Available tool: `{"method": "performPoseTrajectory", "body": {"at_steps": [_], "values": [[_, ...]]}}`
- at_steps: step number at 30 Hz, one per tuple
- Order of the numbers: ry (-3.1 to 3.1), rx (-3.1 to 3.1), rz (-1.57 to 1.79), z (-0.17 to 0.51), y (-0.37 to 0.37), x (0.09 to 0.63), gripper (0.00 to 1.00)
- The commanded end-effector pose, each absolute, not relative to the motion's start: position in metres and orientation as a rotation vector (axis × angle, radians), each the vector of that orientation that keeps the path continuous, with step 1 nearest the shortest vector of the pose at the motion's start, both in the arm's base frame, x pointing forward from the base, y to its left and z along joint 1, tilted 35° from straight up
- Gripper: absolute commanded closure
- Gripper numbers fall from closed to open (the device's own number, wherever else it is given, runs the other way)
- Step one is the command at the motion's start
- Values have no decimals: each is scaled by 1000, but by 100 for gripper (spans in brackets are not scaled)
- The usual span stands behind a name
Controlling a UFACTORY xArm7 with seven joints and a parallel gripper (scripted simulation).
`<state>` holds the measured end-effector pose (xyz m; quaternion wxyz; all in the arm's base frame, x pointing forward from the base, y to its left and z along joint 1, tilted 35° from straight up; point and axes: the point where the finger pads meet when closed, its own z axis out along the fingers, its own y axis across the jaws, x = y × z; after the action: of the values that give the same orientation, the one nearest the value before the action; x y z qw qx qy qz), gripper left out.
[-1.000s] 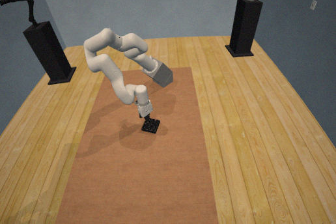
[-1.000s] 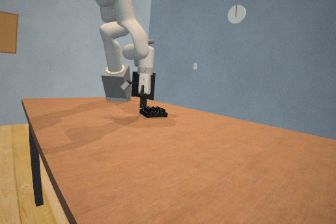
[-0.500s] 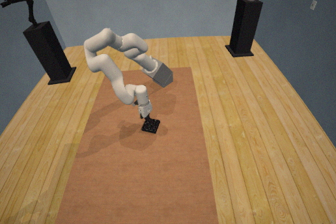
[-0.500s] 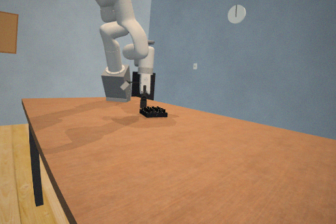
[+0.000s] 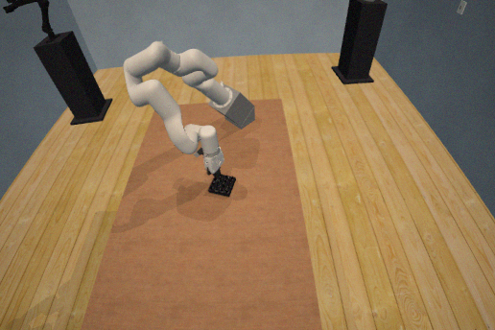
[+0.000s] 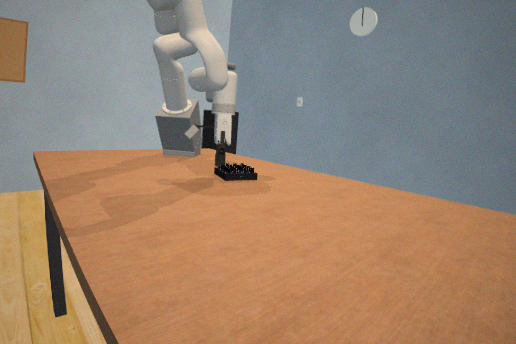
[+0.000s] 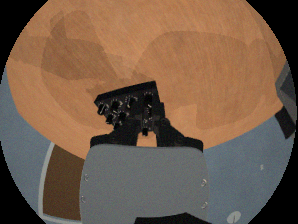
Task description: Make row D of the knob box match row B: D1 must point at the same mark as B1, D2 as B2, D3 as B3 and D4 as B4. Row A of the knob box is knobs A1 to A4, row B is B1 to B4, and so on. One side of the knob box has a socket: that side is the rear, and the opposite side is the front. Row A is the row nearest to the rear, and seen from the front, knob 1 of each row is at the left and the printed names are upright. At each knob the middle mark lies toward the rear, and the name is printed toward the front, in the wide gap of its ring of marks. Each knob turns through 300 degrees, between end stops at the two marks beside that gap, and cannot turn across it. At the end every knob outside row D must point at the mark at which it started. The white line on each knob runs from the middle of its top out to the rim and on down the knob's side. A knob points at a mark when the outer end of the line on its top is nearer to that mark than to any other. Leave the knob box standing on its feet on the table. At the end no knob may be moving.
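Observation:
The black knob box (image 5: 220, 193) (image 6: 242, 176) (image 7: 125, 91) stands on the table, with rows of small black knobs with white marks on top. My gripper (image 5: 218, 176) (image 6: 220, 163) (image 7: 148, 100) points down at the box's edge nearest the robot base, near a corner. In the wrist view its fingers are nearly closed around one small knob of an outer column. That knob's name and white line cannot be read. Other knobs show beside the fingers and toward the far edge. Names and line directions are too small to read, and some knobs are hidden by the fingers.
The box stands on the brown table (image 5: 216, 265) (image 6: 300, 256) (image 7: 200, 60). The arm's grey base block (image 5: 237, 108) (image 6: 179, 131) is behind it. Two black pedestals (image 5: 69, 78) (image 5: 362, 39) bearing other arms stand beyond the table.

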<state>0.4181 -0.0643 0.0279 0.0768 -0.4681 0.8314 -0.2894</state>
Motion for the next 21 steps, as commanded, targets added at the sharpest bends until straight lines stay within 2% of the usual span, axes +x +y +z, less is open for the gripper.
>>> {"method": "performPoseTrajectory", "body": {"at_steps": [1, 5, 6, 21], "values": [[2489, -1403, -867, 29, -63, 419, 92], [2489, -1403, -867, 29, -63, 419, 92], [2489, -1403, -867, 29, -63, 419, 81], [2489, -1403, -867, 29, -63, 419, 81]]}}
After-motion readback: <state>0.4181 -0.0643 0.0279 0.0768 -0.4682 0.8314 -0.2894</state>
